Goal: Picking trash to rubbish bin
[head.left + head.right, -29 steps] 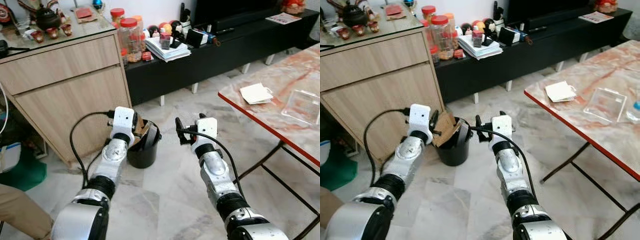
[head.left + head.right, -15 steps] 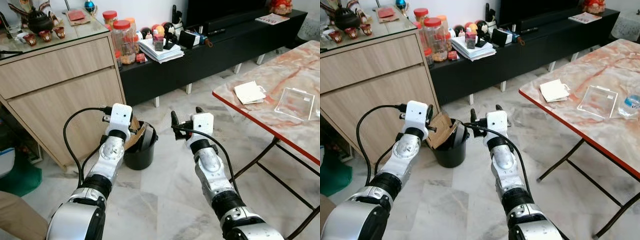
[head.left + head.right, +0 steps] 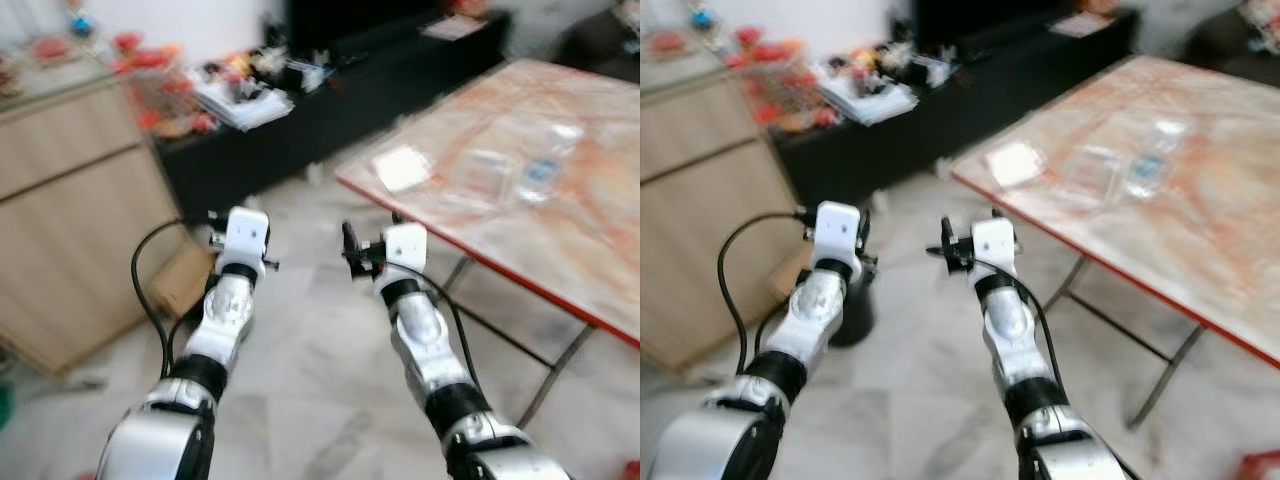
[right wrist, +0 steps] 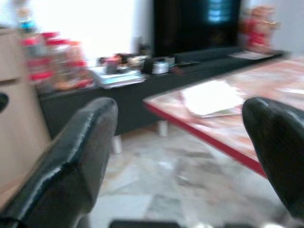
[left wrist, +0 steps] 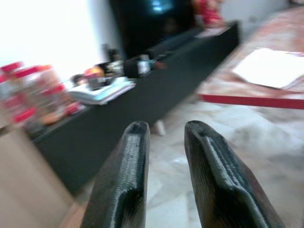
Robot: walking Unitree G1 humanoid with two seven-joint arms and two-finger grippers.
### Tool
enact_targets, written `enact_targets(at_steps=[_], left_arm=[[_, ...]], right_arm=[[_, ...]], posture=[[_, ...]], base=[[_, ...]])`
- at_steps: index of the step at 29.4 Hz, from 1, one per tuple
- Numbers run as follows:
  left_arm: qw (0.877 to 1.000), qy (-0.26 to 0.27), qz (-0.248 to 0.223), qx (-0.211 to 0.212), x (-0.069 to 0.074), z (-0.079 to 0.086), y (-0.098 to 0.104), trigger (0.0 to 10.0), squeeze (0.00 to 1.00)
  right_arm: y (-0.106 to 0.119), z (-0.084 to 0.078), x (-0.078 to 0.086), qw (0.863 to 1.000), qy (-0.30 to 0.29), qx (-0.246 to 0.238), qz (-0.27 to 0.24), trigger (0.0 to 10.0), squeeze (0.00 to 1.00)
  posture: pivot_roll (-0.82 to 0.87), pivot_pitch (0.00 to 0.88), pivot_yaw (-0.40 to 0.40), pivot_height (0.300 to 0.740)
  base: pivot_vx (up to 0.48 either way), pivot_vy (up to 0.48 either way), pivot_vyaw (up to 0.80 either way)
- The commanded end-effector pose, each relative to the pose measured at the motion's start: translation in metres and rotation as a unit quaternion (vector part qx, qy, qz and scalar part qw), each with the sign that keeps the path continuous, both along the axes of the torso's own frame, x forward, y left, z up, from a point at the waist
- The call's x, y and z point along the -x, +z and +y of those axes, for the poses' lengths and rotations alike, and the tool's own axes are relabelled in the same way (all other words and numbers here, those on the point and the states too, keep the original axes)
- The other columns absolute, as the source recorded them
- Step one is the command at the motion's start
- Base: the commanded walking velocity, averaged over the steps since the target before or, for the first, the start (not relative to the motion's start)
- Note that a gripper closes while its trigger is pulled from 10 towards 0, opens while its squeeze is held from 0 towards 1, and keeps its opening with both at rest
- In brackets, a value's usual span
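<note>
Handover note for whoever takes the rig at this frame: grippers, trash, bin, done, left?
Left gripper: nothing between its fingers, a narrow gap showing, held up over the floor.
Right gripper: fingers wide apart, empty, pointing toward the red-edged table.
Bin: dark, on the floor under the left arm, mostly hidden; brown cardboard shows beside that arm, blurred.
Done: neither gripper carries anything.
Left: a white paper and clear plastic items lie on the table, probably the next trash. The head views are blurred, so confirm positions before reaching.
</note>
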State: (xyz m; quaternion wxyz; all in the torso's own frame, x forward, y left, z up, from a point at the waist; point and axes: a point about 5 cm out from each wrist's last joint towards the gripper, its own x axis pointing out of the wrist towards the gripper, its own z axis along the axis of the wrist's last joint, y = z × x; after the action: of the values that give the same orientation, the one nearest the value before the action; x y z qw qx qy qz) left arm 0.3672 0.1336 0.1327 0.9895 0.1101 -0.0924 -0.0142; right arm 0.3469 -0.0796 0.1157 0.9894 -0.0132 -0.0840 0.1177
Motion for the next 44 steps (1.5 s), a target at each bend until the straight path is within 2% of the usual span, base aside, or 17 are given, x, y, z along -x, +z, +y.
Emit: enact_targets(at_steps=[1, 3, 11, 22, 35, 44], left_arm=[[1.000, 0.008, -0.008, 0.003, -0.001, 0.002, 0.004, 10.0, 0.00], [1.000, 0.009, -0.010, 0.018, 0.000, 0.004, 0.004, 10.0, 0.00], [0.999, 0.008, -0.026, 0.025, 0.000, 0.002, 0.008, 10.0, 0.00], [0.999, 0.011, -0.016, 0.033, 0.001, 0.002, 0.005, 10.0, 0.00], [0.999, 0.016, -0.042, 0.029, 0.001, 0.003, 0.013, 10.0, 0.00], [0.997, 0.033, -0.060, 0.034, -0.002, 0.007, 0.026, 10.0, 0.00]], right_arm=[[0.004, 0.003, -0.001, 1.000, 0.005, 0.001, -0.006, 10.0, 0.00], [0.004, 0.004, 0.000, 1.000, 0.006, 0.001, -0.006, 10.0, 0.00], [0.005, 0.006, 0.000, 1.000, 0.009, 0.001, -0.006, 10.0, 0.00], [0.006, 0.005, 0.000, 1.000, 0.008, 0.000, -0.007, 10.0, 0.00], [0.011, 0.012, 0.002, 0.999, 0.033, -0.003, -0.018, 10.0, 0.00], [0.020, 0.018, 0.002, 0.998, 0.048, 0.001, -0.036, 10.0, 0.00]], posture=[[-0.10, 0.000, 0.060, 0.740], [-0.10, 0.000, 0.062, 0.740], [-0.10, 0.000, 0.055, 0.740], [-0.10, 0.004, 0.049, 0.740], [-0.09, 0.011, 0.037, 0.740], [-0.08, 0.010, 0.031, 0.740]], base=[[0.000, -0.480, -0.80], [0.000, 0.000, -0.80], [0.000, 0.000, -0.80], [0.000, 0.000, -0.80], [0.000, 0.000, 0.00], [0.000, 0.000, 0.00]])
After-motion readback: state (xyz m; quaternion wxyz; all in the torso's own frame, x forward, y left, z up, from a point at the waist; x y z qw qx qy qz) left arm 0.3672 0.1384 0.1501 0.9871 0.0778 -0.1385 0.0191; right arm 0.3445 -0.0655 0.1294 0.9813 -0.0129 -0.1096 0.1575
